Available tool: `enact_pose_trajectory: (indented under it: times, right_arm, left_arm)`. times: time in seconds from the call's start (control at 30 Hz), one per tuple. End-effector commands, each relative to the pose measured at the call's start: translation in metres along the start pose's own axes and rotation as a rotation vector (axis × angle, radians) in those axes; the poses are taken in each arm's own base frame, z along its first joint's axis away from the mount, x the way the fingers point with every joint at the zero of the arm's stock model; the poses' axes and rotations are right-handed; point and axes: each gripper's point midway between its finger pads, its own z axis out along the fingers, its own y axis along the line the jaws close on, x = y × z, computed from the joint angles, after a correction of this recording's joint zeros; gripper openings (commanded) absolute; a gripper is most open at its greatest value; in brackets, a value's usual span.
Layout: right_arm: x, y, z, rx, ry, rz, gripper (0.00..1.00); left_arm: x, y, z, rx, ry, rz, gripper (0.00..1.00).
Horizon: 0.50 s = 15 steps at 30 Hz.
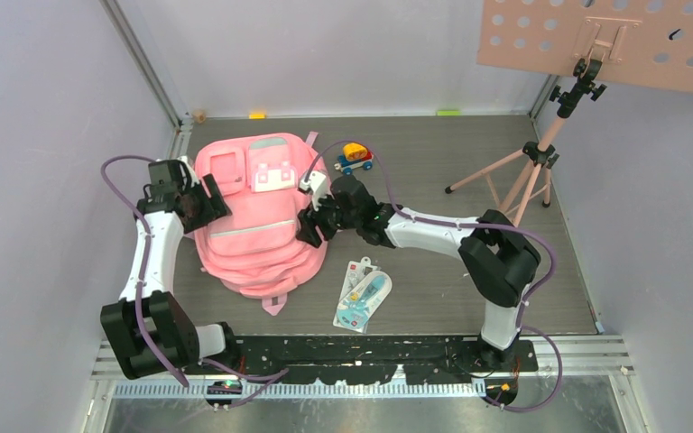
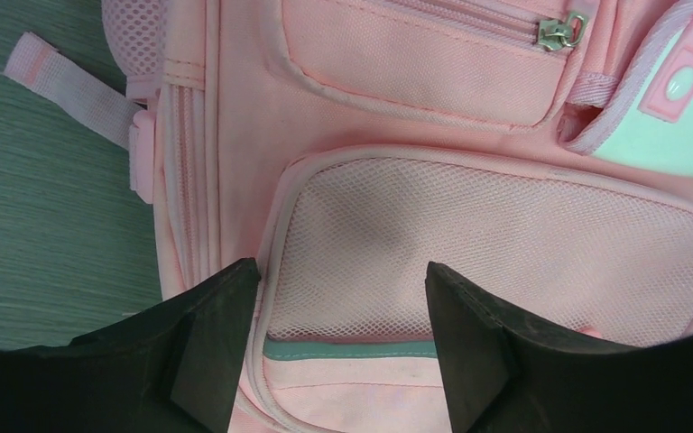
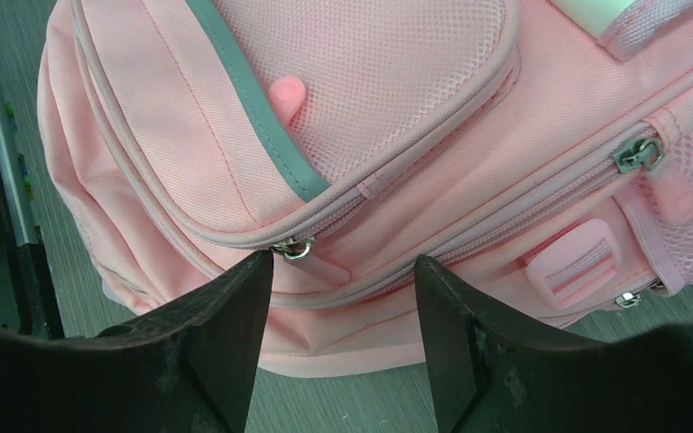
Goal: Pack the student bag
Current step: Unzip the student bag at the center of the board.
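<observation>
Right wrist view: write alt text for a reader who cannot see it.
The pink student bag fills the frame, lying on a grey wood-grain table. The right gripper hangs open at its edge, two black fingers apart with nothing between them; a silver zipper pull sits by the tip of the finger on the left of the view.

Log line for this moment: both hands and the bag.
left hand: open, over mesh pocket | right hand: open, by zipper pull | student bag: on table
</observation>
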Motion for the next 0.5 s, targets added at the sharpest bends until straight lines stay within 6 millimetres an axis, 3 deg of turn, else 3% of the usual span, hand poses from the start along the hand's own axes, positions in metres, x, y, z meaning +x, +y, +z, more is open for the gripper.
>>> enact_pose_trajectory:
  times: [0.0,0.13,0.23,0.47]
  right_arm:
    - [-0.022,0.014,0.009,-0.038,-0.058,-0.044,0.65]
    - [-0.02,0.012,0.01,-0.016,-0.047,-0.057,0.65]
    - [-0.019,0.012,0.011,0.029,-0.043,-0.107,0.64]
    - [-0.025,0.009,0.008,0.12,-0.084,-0.14,0.45]
  left_arm:
    - [-0.001,0.01,-0.01,-0.059,-0.013,0.015,0.73]
    - [0.0,0.015,-0.011,-0.081,-0.027,0.02,0.77]
    - [0.003,0.016,-0.006,-0.085,0.002,0.02,0.75]
    - [0.012,0.007,0.001,-0.028,0.047,0.008,0.41]
